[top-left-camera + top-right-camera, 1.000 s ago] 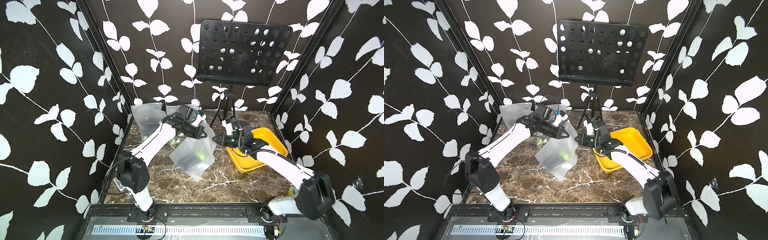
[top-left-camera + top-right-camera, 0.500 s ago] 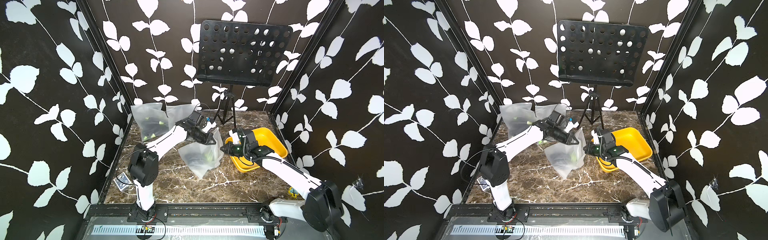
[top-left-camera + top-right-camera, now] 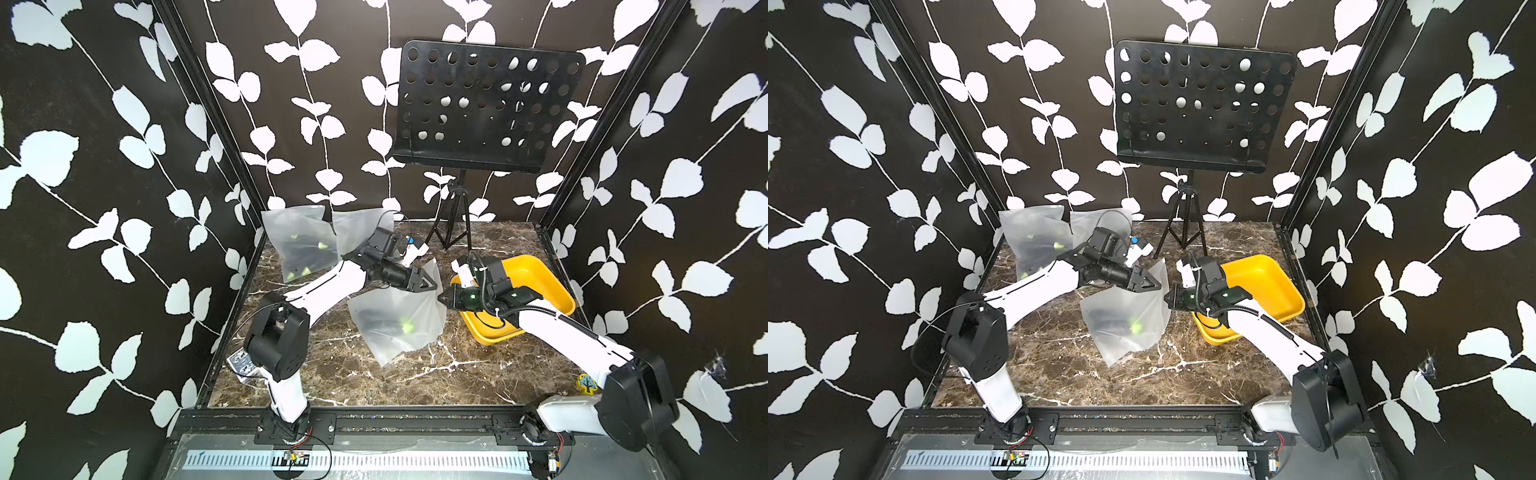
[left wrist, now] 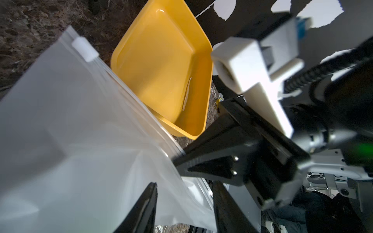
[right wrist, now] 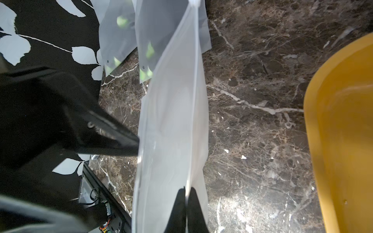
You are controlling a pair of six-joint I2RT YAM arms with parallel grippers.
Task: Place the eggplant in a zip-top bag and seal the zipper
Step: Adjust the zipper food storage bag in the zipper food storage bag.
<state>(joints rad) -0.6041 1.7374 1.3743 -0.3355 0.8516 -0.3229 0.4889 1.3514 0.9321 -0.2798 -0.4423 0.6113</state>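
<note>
Right gripper (image 5: 185, 192) clamped on bag (image 3: 399, 328) edge, left gripper (image 4: 184, 186) fingers apart, eggplant (image 3: 371, 318) seemingly inside

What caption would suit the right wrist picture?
Right arm's jaws shut on the zip-top bag, over the marble table, yellow tray alongside.

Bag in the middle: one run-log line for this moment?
bag: held up, eggplant inside | right gripper: shut on bag edge | left gripper: open, at bag
</note>
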